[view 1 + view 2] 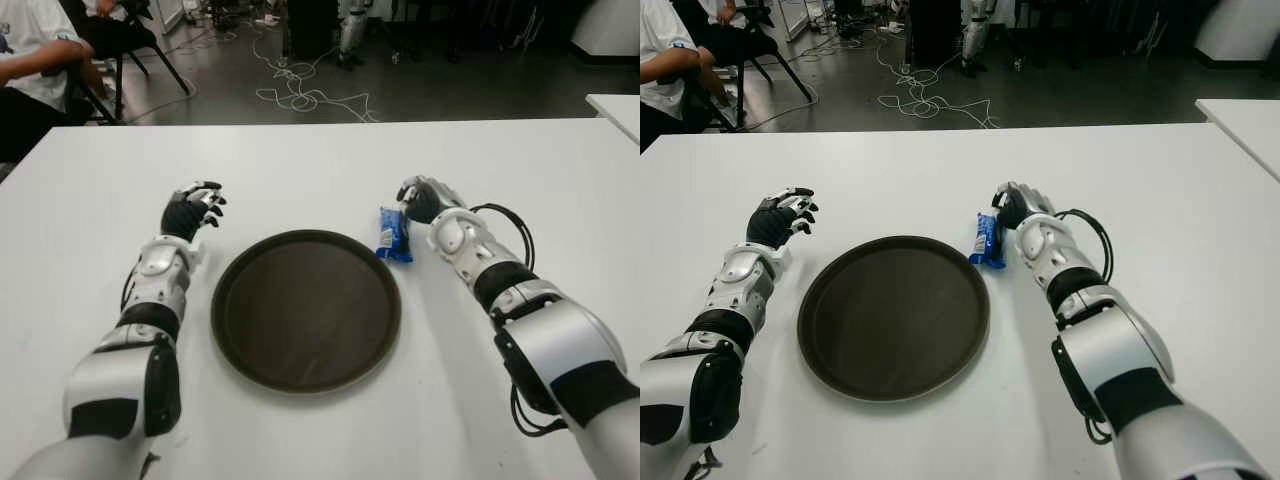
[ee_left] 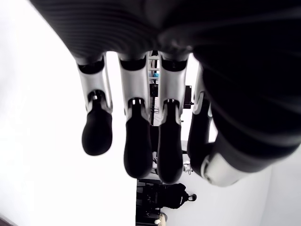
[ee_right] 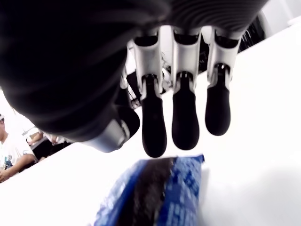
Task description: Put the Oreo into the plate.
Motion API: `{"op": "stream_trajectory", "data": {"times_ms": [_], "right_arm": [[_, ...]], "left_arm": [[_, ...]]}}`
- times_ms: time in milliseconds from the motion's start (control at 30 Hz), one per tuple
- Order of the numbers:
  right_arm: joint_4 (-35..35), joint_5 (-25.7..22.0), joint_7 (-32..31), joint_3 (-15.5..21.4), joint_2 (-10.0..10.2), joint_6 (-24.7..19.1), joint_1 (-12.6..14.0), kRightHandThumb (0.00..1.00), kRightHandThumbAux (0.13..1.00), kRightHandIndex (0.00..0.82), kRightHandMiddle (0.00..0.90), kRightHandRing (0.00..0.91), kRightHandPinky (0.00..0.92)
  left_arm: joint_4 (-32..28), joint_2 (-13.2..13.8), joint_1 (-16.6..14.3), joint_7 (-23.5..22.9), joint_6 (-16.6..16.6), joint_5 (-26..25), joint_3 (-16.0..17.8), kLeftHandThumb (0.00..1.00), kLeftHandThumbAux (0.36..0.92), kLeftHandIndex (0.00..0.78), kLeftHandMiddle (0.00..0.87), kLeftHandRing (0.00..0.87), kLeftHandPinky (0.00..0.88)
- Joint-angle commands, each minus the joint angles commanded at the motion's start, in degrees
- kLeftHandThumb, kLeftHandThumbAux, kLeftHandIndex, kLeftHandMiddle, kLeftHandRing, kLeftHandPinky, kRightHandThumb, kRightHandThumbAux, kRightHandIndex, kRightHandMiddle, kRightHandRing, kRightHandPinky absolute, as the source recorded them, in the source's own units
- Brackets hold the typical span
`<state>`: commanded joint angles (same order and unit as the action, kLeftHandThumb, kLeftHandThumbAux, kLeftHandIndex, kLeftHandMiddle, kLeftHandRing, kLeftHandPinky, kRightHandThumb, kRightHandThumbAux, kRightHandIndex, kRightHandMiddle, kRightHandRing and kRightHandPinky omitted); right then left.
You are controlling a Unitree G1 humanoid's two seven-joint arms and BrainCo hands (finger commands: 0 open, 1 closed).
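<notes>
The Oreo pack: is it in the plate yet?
Out. The Oreo pack lies on the table beside the plate; the right hand is open by it.

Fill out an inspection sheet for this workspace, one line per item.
Surface: white table, bare apart from the job's things.
Job's things: blue Oreo packet on the table, just right of the dark round plate; plate holds nothing.
Clutter: nothing seen.
Hands: right hand open beside the packet, not grasping; left hand open, left of the plate.
Cables: loose cables on the floor.
Surroundings: seated person at far left.

Head eyes look down on the table (image 1: 300, 170); wrist cameras sit close behind the fingers (image 2: 136, 141).
</notes>
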<state>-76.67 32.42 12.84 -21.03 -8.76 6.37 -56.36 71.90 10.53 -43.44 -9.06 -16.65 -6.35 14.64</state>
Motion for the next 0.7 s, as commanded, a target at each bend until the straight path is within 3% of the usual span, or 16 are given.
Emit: {"op": "stream_trajectory", "data": {"times_ms": [67,167,267,500,700], "right_arm": [[0.12,0.30,0.17,-0.45,-0.13,-0.07,-0.27,0.664,0.750,0.397,0.265,0.306,0.282],[0.43,0.67,-0.18,-0.94,-0.39,-0.19,-0.91,0.217,0.801,0.145,0.105,0.136,0.149],[0.72,0.90,-0.48,-1.27,-0.70,-0.22,-1.19,0.071,0.787,0.056,0.044,0.073,0.096],[2.55,0.84,-0.09,-1.43,-1.21,-0.55,-1.37,0.005,0.703,0.004,0.008,0.035,0.062],[3.63,0.73,0.82,-1.29,-1.04,-1.47,-1.39,0.024,0.504,0.000,0.000,0.006,0.017]], "left_arm": [[0.03,0.03,-0.03,0.03,0.12,0.03,-0.03,0.695,0.717,0.424,0.578,0.616,0.662],[0.06,0.06,-0.06,0.02,0.22,0.12,-0.12,0.696,0.717,0.424,0.583,0.621,0.668],[0.07,0.01,-0.05,0.10,0.17,0.14,-0.14,0.697,0.716,0.425,0.586,0.622,0.668],[-0.06,-0.21,-0.08,-0.15,0.40,-0.38,0.25,0.697,0.716,0.425,0.570,0.612,0.665],[-0.07,-0.30,-0.20,0.03,0.67,-0.47,0.40,0.698,0.716,0.424,0.565,0.607,0.657]]}}
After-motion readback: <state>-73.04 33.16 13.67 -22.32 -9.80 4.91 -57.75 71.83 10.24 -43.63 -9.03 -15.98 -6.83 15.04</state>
